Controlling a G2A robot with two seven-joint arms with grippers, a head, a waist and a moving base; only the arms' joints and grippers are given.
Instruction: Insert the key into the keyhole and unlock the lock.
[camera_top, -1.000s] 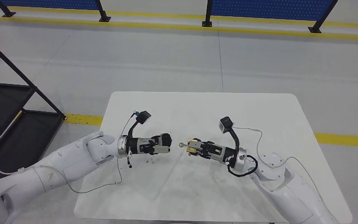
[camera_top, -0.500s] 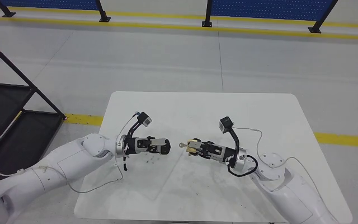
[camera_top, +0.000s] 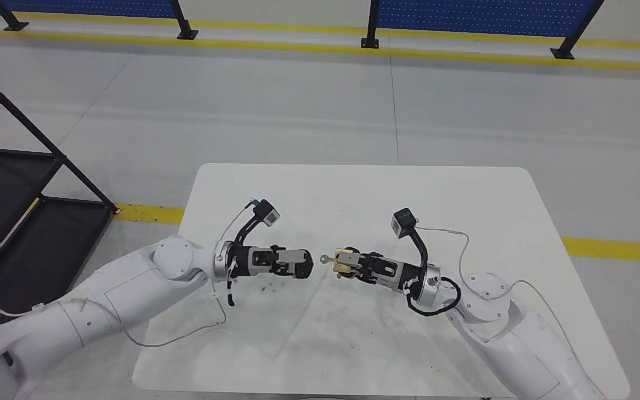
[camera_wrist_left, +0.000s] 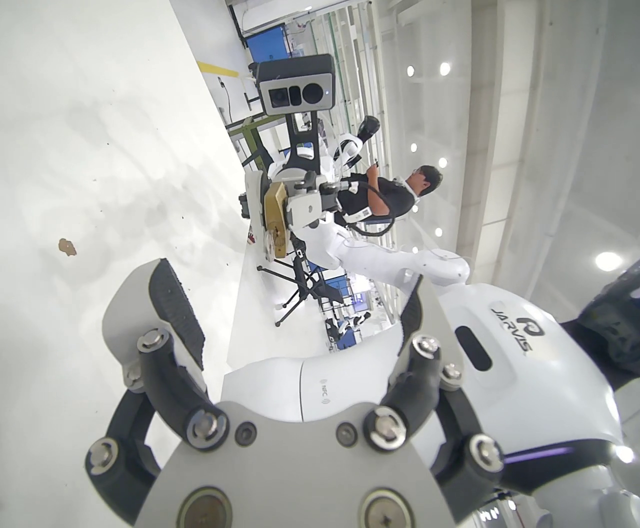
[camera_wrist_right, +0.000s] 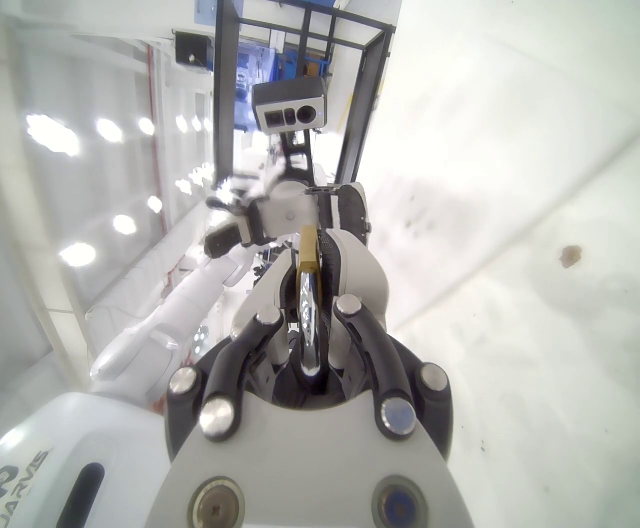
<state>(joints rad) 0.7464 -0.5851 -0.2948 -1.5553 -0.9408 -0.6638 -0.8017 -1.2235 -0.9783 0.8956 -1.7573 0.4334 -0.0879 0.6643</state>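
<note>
My right gripper (camera_top: 346, 265) is shut on a brass padlock (camera_wrist_right: 307, 248), held above the middle of the white table (camera_top: 400, 200); the silver shackle (camera_wrist_right: 307, 312) points back toward the wrist. A small key (camera_top: 326, 259) sticks out of the padlock toward my left arm. In the left wrist view the padlock (camera_wrist_left: 275, 214) faces me, with the key's round head (camera_wrist_left: 270, 242) on its end. My left gripper (camera_top: 303, 262) is open with nothing between its fingers (camera_wrist_left: 172, 305), level with the key and a short gap from it.
A small brown speck (camera_wrist_left: 66, 246) lies on the table below the grippers. A thin cable (camera_top: 455, 235) runs over the table by the right arm. A black rack (camera_top: 40, 210) stands on the floor off the table's left side.
My left gripper has moved right toward the key, narrowing the gap, and its wrist has turned. The right gripper with the padlock has stayed still.
</note>
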